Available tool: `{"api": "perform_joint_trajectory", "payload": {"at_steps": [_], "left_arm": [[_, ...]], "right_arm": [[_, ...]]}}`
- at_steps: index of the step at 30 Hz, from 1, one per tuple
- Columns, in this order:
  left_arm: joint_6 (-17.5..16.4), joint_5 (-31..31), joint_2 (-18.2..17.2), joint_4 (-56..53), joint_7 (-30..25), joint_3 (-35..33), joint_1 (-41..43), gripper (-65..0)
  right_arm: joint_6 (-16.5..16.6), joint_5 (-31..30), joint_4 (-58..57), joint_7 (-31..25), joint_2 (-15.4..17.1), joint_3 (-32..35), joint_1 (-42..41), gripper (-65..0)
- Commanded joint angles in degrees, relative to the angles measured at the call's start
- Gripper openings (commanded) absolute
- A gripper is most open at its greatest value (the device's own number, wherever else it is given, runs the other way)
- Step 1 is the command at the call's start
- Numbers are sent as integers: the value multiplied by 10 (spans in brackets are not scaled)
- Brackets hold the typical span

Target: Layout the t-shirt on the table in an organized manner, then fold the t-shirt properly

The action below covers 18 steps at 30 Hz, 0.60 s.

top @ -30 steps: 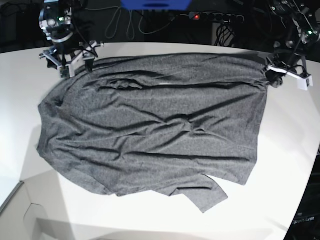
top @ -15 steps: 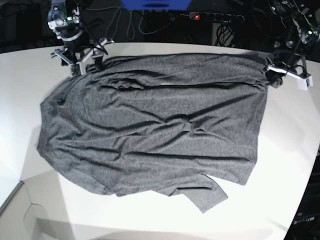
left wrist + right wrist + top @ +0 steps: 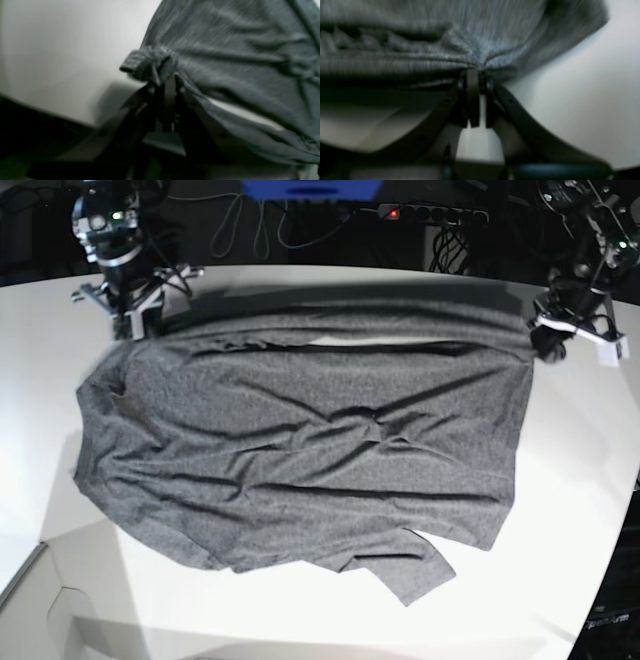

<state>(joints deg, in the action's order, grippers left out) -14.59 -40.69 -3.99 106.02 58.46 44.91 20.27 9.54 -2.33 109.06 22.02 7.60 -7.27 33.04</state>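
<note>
Right gripper (image 3: 477,71): jaws closed together, pinching bunched hem of t-shirt (image 3: 300,440) at its far corner. Left gripper (image 3: 166,80): jaws closed too, holding other far corner of shirt, fabric knotted above fingertips. Far edge of shirt lifted slightly between both grippers. Rest of shirt lies spread, wrinkled, on white table (image 3: 560,510), one sleeve sticking out at near edge.
</note>
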Motion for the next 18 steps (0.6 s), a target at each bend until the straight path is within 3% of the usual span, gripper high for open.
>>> {"api": "perform_joint_trajectory", "payload": {"at_steps": [1, 5, 18], "left_arm": [[0, -23, -8, 13, -10, 4, -1, -649], [0, -60, -9, 13, -9, 5, 0, -649], [3, -59, -9, 6, -9, 6, -13, -649]], "right_arm": [[-1, -3, 19, -11, 3, -5, 2, -650], [-1, -5, 46, -12, 2, -20, 2, -650], [-1, -3, 56, -11, 2, -34, 2, -650]]}}
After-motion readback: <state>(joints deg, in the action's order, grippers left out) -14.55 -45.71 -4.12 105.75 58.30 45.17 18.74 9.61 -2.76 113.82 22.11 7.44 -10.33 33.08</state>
